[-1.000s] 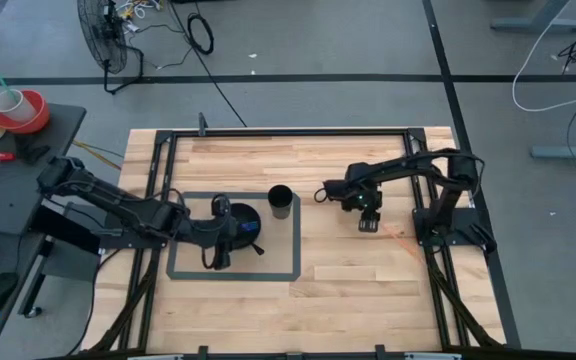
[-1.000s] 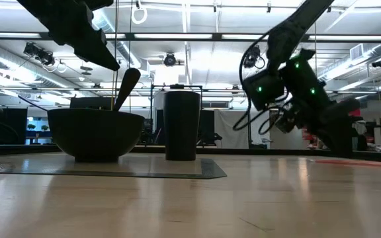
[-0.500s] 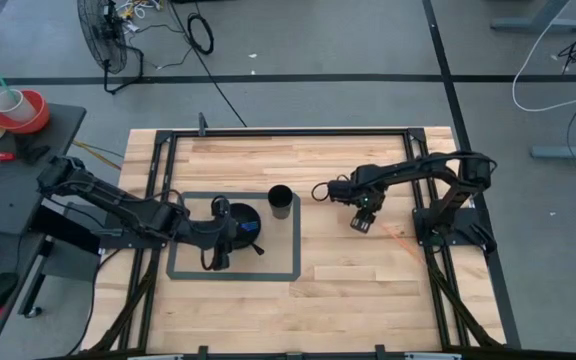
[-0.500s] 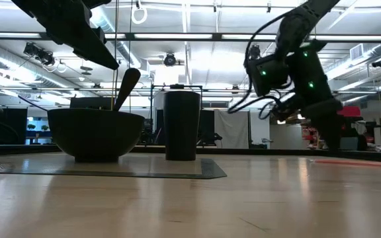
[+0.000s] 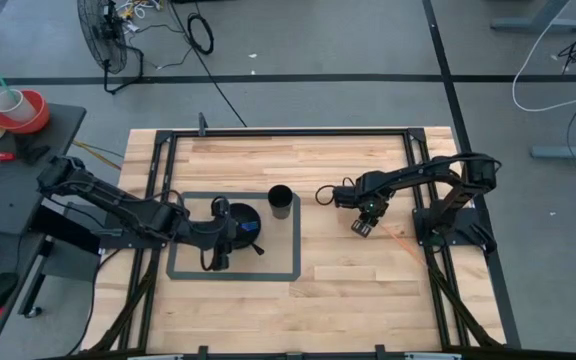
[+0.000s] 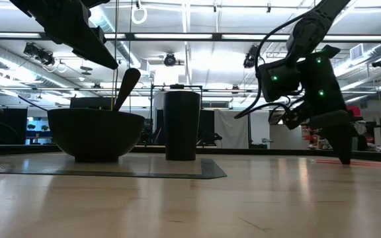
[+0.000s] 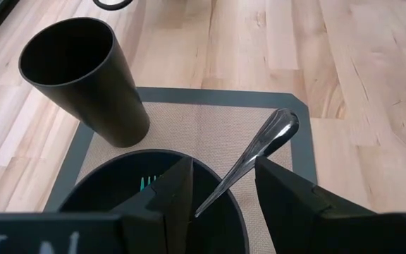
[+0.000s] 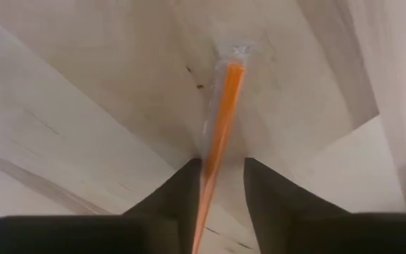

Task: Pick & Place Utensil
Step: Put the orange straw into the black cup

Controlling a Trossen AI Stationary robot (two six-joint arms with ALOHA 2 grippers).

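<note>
A silver utensil [image 7: 263,144] stands slanted in a black bowl [image 5: 242,228] on a grey mat [image 5: 183,266]. Its handle end sticks up above the rim, which also shows in the low view [image 6: 126,86]. My left gripper [image 7: 223,178] hovers over the bowl, open, with one finger on each side of the handle and not touching it. A black cup [image 5: 280,200] stands upright on the mat beside the bowl. My right gripper [image 5: 361,227] is far from them, toward the table's right. It points down at the wood, open by a narrow gap.
An orange straw [image 8: 224,106] lies on the wood, reaching between the right fingers, and it also shows from above [image 5: 396,236]. A black metal frame [image 5: 288,131] runs round the table. Bare wood lies between the mat and the right arm.
My right gripper has turned and sunk toward the wood. It has tipped from a slant to pointing almost straight down. The left gripper, bowl, utensil and cup have kept still.
</note>
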